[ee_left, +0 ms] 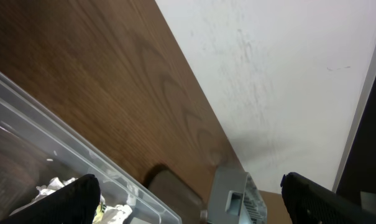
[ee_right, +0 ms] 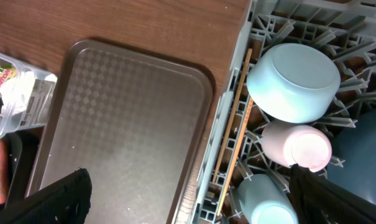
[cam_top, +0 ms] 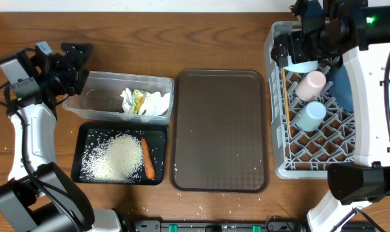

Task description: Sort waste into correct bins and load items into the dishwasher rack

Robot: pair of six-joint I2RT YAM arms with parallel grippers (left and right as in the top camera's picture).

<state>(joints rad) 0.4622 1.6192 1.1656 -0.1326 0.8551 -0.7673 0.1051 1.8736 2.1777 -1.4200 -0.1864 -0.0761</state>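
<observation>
Setting: robotics lab test station. Evidence: left arm (cam_top: pixel 32 138) and right arm (cam_top: pixel 369 96), white-and-black, stand at a wood-grain bench (cam_top: pixel 220 38) against a plain white wall (ee_left: pixel 287 62). A dishwasher rack (cam_top: pixel 278 164), brown serving tray (cam_top: pixel 220 129), clear tub (cam_top: pixel 101 96) and black tray (cam_top: pixel 91 132) are laid out on the bench.

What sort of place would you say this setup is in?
Most likely a robot test bench staged as a dish-clearing station, not a real kitchen: a wooden table against a plain white wall, a grey dishwasher rack holding cups, a clear tub of tissues and a black tray of rice.
</observation>
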